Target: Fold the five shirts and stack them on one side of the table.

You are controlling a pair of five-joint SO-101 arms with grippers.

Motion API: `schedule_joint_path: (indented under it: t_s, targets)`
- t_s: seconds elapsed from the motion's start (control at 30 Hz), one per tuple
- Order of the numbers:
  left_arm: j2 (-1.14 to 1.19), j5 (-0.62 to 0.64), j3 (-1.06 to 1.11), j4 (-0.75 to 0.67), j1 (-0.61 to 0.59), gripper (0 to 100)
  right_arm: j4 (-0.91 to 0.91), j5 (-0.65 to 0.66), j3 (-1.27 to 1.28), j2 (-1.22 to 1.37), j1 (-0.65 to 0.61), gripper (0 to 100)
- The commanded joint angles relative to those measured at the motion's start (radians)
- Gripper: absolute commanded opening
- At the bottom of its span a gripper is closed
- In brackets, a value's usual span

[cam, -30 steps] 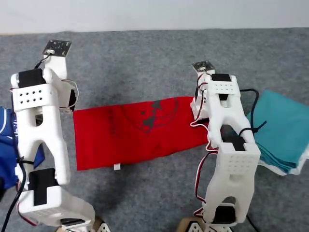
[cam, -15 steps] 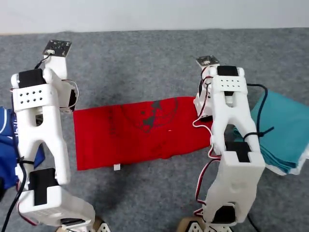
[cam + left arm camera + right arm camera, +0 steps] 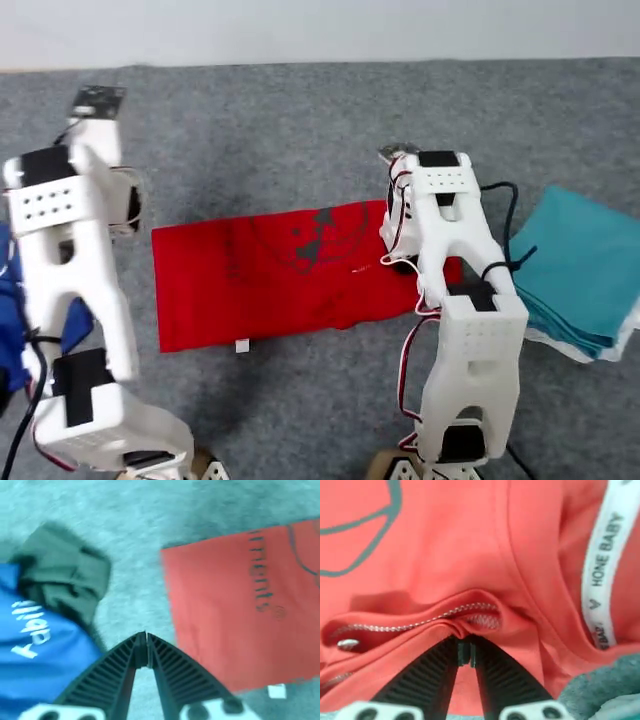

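A red shirt [image 3: 270, 270] lies flat as a long strip across the middle of the grey table. My right gripper [image 3: 465, 647] is shut on a raised fold of the red shirt [image 3: 445, 545] near its collar tape; from above, the right arm [image 3: 445, 230] covers that right end. My left gripper [image 3: 146, 639] is shut with nothing in it. It hovers over bare table between the red shirt's [image 3: 245, 595] left edge and a blue shirt [image 3: 35, 650]. In the high view the left gripper [image 3: 128, 205] sits just left of the red strip.
A folded stack with a teal shirt [image 3: 575, 270] on top sits at the right side of the table. A dark crumpled garment [image 3: 65, 575] lies beside the blue shirt [image 3: 10, 300] at the left edge. Grey table surface [image 3: 280, 130] stretches behind the red shirt.
The right arm swung right, then back left over the red shirt's right end. The left arm shifted left, away from the shirt's left edge.
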Motion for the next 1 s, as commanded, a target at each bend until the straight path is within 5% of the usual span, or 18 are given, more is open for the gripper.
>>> schedule_joint_path:
  t_s: [0.0, 0.27, 0.97]
  targets:
    - [-0.089, -0.006, -0.056, -0.006, -0.104, 1, 0.018, 0.002, -0.051, -0.073, 0.015, 1.0]
    - [-0.187, -0.011, -0.051, -0.011, -0.157, 1, 0.073, 0.002, -0.049, -0.242, -0.087, 1.0]
    - [-0.184, -0.011, -0.051, -0.006, -0.163, 1, -0.064, -0.071, -0.112, -0.013, -0.346, 1.0]
